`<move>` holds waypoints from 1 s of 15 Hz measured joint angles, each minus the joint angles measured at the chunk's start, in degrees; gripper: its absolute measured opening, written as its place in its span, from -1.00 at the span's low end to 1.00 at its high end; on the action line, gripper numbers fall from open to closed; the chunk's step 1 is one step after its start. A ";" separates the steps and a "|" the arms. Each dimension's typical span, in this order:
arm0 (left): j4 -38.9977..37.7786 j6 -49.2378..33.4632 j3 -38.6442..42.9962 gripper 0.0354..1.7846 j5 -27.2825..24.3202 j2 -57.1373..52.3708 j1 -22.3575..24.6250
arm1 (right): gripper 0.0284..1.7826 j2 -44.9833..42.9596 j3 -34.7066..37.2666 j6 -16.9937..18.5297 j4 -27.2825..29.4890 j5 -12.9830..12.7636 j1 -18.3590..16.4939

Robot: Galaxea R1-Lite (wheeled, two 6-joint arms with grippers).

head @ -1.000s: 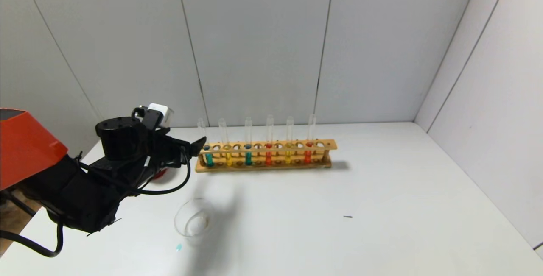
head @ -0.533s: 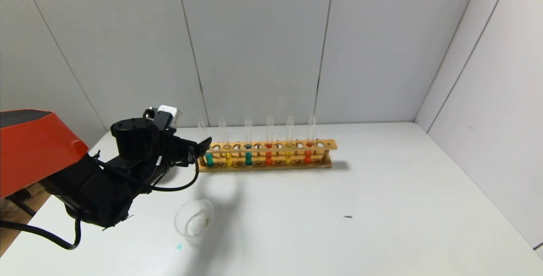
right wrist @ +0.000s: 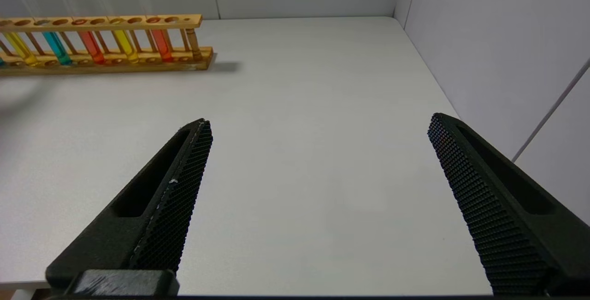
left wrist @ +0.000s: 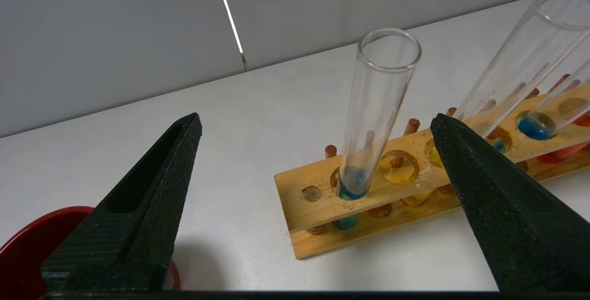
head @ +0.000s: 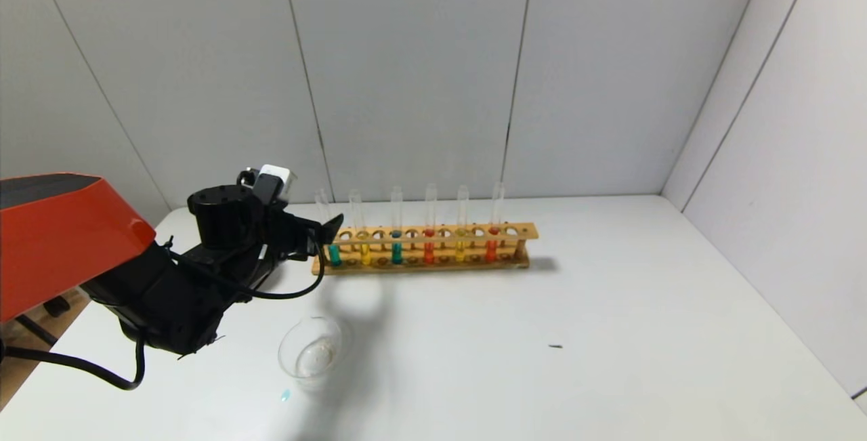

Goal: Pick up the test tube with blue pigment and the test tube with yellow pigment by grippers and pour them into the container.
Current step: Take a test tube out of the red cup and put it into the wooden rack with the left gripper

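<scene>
Left gripper: black mechanical left gripper [left wrist: 315,122] on an orange-shelled arm, jaws spread wide, holding nothing; it sits at the left end of the rack, the first tube standing between its fingers without touching either.
Right gripper: black right gripper [right wrist: 318,125], jaws wide apart and empty, above bare table well to the right of the rack; unseen in the head view.
Rack: long wooden test tube rack [head: 425,248] near the back wall, six glass tubes upright in it.
Blue tube: slim clear test tube with blue pigment [left wrist: 368,120], in the rack's leftmost filled hole.
Yellow tube: slim clear test tube with yellow pigment [head: 364,249], next filled hole to the right, standing in the rack.
Container: small shallow round clear glass dish [head: 313,354], on the table in front of the rack's left end.
Cup: dark red opaque cup [left wrist: 20,254], under the left gripper.
Table: white tabletop [head: 609,332].
</scene>
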 joint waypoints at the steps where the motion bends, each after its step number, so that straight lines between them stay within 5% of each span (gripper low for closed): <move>1: -0.04 0.02 -0.26 0.96 0.00 0.16 -0.02 | 0.92 0.00 0.00 0.00 0.00 0.00 0.00; 15: 0.44 0.11 -2.86 0.89 -0.05 1.76 0.00 | 0.92 0.00 0.00 0.02 -0.02 -0.02 0.00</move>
